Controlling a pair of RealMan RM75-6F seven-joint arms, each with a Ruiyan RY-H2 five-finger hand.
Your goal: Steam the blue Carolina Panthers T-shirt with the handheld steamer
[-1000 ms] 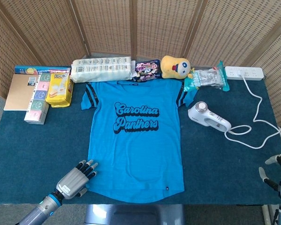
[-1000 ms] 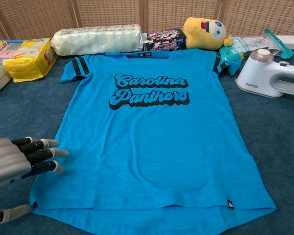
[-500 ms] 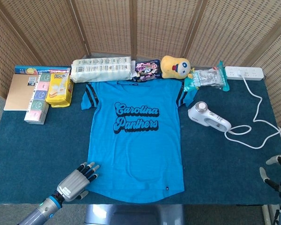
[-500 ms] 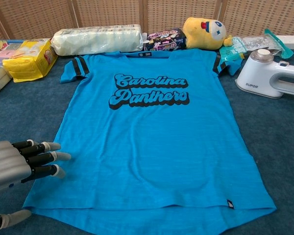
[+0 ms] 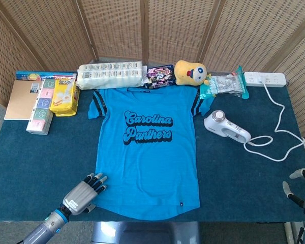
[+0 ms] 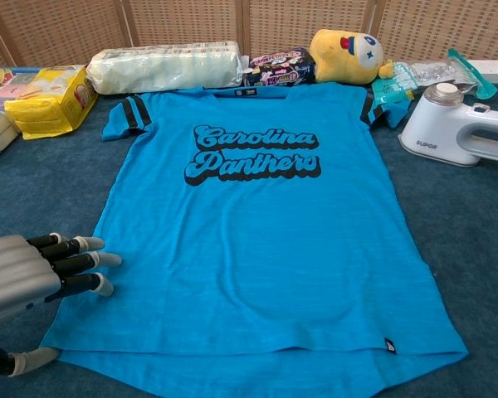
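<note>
At the bottom left of the head view the left hand lies low at the near table edge, fingers stretched forward and slightly apart, holding nothing; their tips sit at the lower left hem of the blue T-shirt, whether touching the cloth I cannot tell. At the bottom right corner the right hand shows only partly, beyond the table's right corner, fingers apart and holding nothing. The shirt lies flat in the middle of the dark teal table, hem toward the near edge, collar toward the far side. Bare cloth flanks it left and right. Right of the shirt's upper half lies the white steamer, its cord looping to a power strip at upper right. Along the far edge, left to right: tissue packs, a long wrapped pack, a snack bag, a yellow plush.
</note>
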